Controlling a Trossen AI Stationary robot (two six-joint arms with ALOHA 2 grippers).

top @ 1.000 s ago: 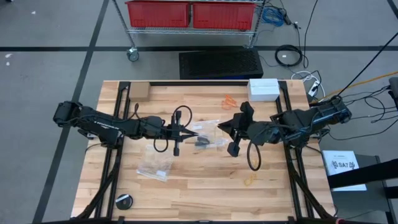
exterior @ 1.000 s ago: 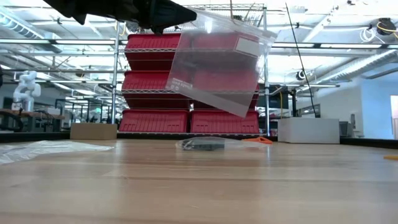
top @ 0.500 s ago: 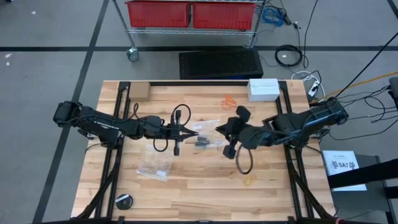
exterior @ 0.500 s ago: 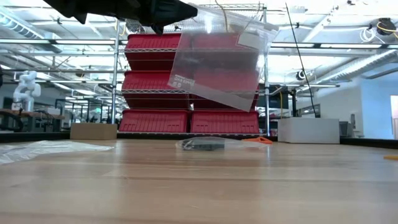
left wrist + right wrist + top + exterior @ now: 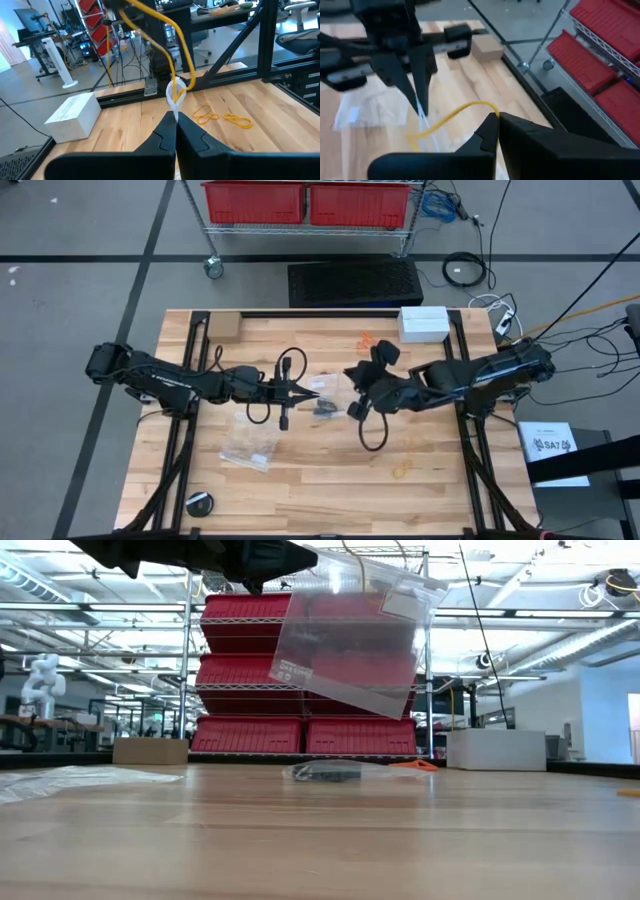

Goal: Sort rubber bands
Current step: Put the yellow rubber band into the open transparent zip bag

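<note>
A clear plastic bag (image 5: 350, 640) hangs tilted above the table's middle, with my left gripper (image 5: 312, 392) shut on it. A yellow rubber band (image 5: 452, 116) arcs from the bag's top to my right gripper (image 5: 349, 372), which is shut on the band just right of the bag. Orange bands (image 5: 368, 340) lie far right of centre on the table. Yellow ones (image 5: 402, 470) lie near right. Black bands sit in a second bag (image 5: 325, 408) lying below the grippers. My left gripper pinches the bag's crumpled top edge (image 5: 173, 97) between its two fingers, level, coming from the table's left. The bag hangs below the fingers, tilted and clear of the table. My right gripper pinches one end of the yellow band (image 5: 489, 107) between its fingertips, slanting down from the table's right. The band curves across to the bag's top edge (image 5: 176, 86), off the table.
A third, flat clear bag (image 5: 250, 442) lies near left. A white box (image 5: 424, 322) stands at the far right, a small cardboard box (image 5: 222, 327) at the far left, and a round black thing (image 5: 199, 503) at the near left edge.
My right gripper has moved toward the table's left and down, closer to my left gripper, and has rolled a little, staying shut. The hanging bag's low corner has swung up slightly.
</note>
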